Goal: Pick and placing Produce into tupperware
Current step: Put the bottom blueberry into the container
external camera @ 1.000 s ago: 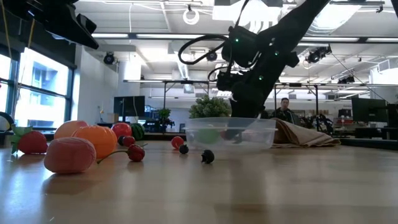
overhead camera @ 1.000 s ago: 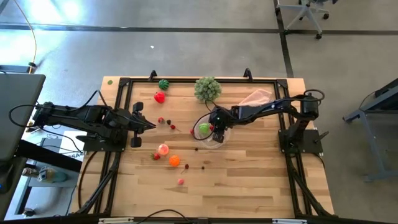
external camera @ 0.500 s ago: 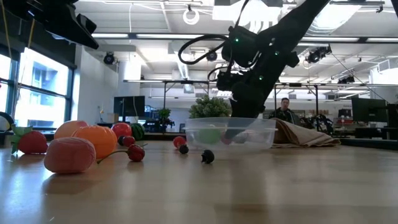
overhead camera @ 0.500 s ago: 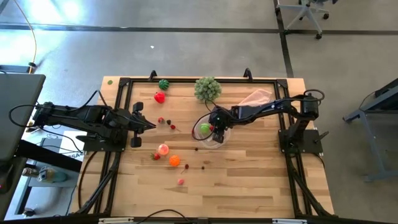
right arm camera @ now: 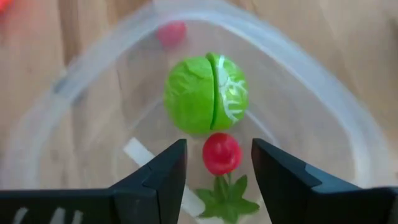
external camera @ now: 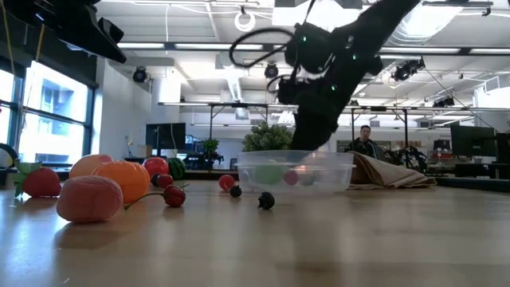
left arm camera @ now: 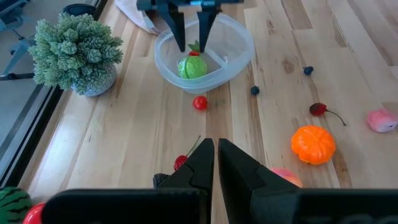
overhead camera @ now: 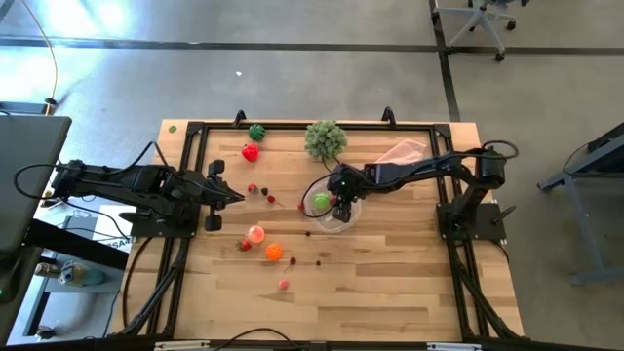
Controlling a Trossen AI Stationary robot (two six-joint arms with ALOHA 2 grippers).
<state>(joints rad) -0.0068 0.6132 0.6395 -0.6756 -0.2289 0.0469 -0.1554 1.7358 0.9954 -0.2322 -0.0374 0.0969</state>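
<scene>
- Table (overhead camera: pixel 390 283): light wood planks, both arms reaching in from the sides.
- Right gripper (right arm camera: pixel 214 165): held just above the tupperware (overhead camera: pixel 334 208), fingers apart, nothing clamped. A small red fruit (right arm camera: pixel 221 152) with a green leaf lies loose between them on the container floor.
- Left gripper (left arm camera: pixel 215 163): parked at the left edge, fingers pressed together, empty.
- Tupperware contents: a bright green round piece (right arm camera: pixel 206 94) and the red fruit are seen inside; another red piece (left arm camera: pixel 199 102) sits just outside the wall.
- Produce left on the table: orange (overhead camera: pixel 273 252), pink piece (overhead camera: pixel 255 233), red piece (overhead camera: pixel 251 152), dark green piece (overhead camera: pixel 256 132), small berries.
- Step judged: release. The fingers are best kept spread and lifted straight up, so the rim is not clipped or the container dragged.
</scene>
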